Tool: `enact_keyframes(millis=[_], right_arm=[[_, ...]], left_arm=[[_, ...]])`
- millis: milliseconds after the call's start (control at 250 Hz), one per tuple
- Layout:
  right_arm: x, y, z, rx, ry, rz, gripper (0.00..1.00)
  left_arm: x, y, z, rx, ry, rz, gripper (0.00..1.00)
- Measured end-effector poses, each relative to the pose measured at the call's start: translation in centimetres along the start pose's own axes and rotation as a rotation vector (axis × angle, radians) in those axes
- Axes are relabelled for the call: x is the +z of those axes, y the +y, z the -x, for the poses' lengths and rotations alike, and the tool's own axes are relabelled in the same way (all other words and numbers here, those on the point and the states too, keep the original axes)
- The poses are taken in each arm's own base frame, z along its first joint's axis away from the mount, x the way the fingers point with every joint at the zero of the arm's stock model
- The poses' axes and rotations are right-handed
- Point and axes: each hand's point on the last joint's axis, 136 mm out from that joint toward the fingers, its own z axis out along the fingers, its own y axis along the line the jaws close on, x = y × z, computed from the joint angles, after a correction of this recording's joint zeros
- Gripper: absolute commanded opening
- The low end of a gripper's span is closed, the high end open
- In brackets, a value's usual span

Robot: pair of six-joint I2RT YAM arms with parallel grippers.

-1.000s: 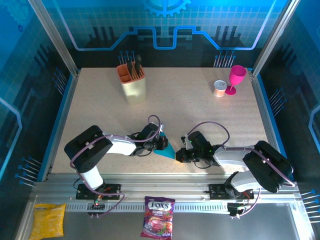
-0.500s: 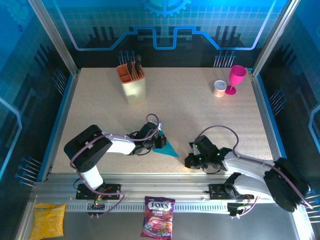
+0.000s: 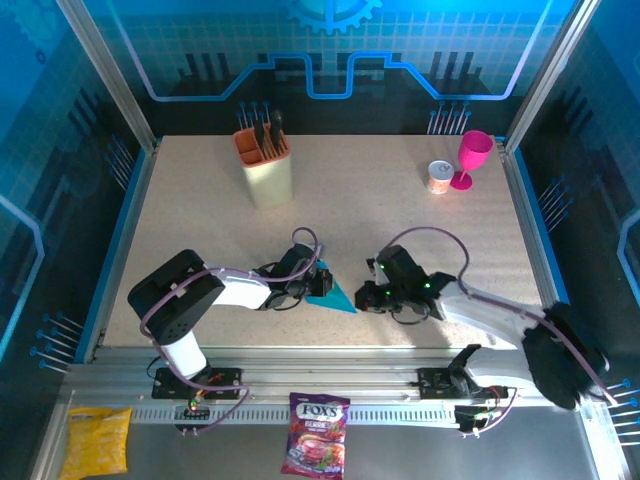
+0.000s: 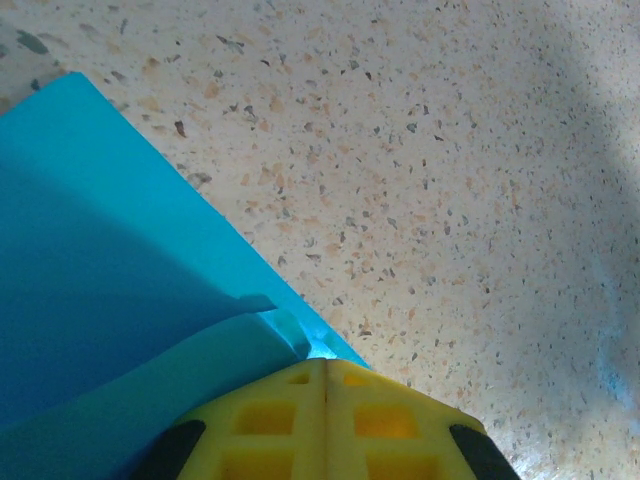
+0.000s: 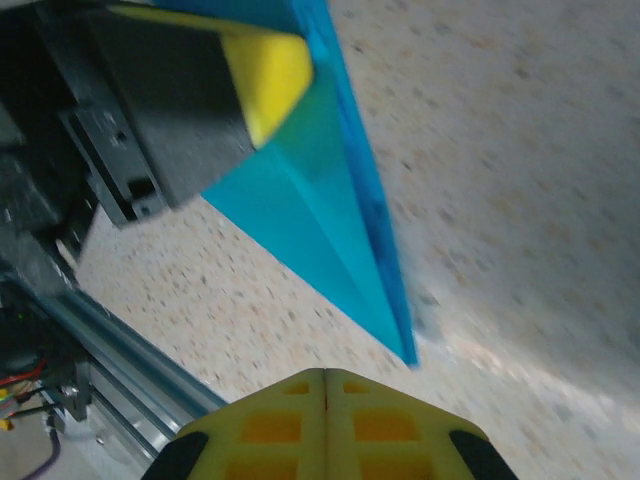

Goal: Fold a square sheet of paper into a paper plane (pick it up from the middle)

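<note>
The cyan-blue paper plane (image 3: 338, 298) lies flat on the speckled table, a slim folded wedge with its point toward the near right. My left gripper (image 3: 318, 284) is shut, its yellow fingertips (image 4: 325, 372) resting on the blunt end of the folded paper (image 4: 120, 300), where a flap curls up beside them. My right gripper (image 3: 367, 297) is shut with nothing in it and hovers just off the plane's point (image 5: 405, 350). In the right wrist view the paper plane (image 5: 310, 200) runs away from my right gripper (image 5: 326, 374) to the left gripper's yellow finger (image 5: 268, 70) on top of it.
A beige utensil holder (image 3: 268, 170) stands at the back left. A pink goblet (image 3: 472, 158) and a small can (image 3: 439, 177) stand at the back right. On the front rail lie a candy bag (image 3: 317, 445) and a yellow pouch (image 3: 95, 440).
The right arm swung out to the right, away from the paper, then came back to its point. The left gripper stayed on the paper, which shifted slightly.
</note>
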Motion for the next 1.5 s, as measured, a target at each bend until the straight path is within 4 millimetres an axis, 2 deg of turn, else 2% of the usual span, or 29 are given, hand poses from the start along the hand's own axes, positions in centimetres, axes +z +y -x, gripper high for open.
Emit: enact_keyframes(millis=[120, 220, 356, 459, 767, 1158, 1210, 1310, 1394, 1502], right_arm=[[2.1, 1.6, 1.6, -0.009, 0.006, 0.033, 0.0], [3.6, 2.1, 2.5, -0.006, 0.003, 0.052, 0.0], [5.7, 1.2, 2.5, 0.019, 0.021, 0.045, 0.0], [7.1, -0.4, 1.5, 0.051, 0.038, 0.038, 0.0], [7.1, -0.6, 1.8, 0.113, -0.013, 0.156, 0.0], [8.0, 0.0, 2.4, 0.13, -0.031, 0.218, 0.0], [8.1, 0.0, 2.5, 0.129, -0.031, 0.218, 0.0], [8.2, 0.1, 2.6, 0.126, -0.023, 0.213, 0.0], [8.2, 0.1, 2.6, 0.12, -0.016, 0.2, 0.0], [8.2, 0.1, 2.5, 0.105, -0.011, 0.175, 0.0]], left_arm=[[0.0, 0.0, 0.0, 0.0, 0.0, 0.0, 0.0], [0.0, 0.0, 0.0, 0.0, 0.0, 0.0, 0.0], [0.0, 0.0, 0.0, -0.001, 0.0, 0.0, 0.0], [0.0, 0.0, 0.0, -0.004, 0.001, 0.0, 0.0], [-0.1, 0.4, 0.3, -0.021, -0.001, -0.007, 0.0], [-0.8, 2.6, 1.7, -0.099, -0.009, -0.026, 0.0], [-0.8, 2.8, 1.9, -0.102, -0.012, -0.023, 0.06], [-0.9, 3.0, 2.0, -0.107, -0.016, -0.02, 0.11], [-1.2, 3.2, 2.3, -0.122, -0.025, -0.019, 0.22], [-1.6, 3.8, 3.0, -0.142, -0.048, -0.007, 0.27]])
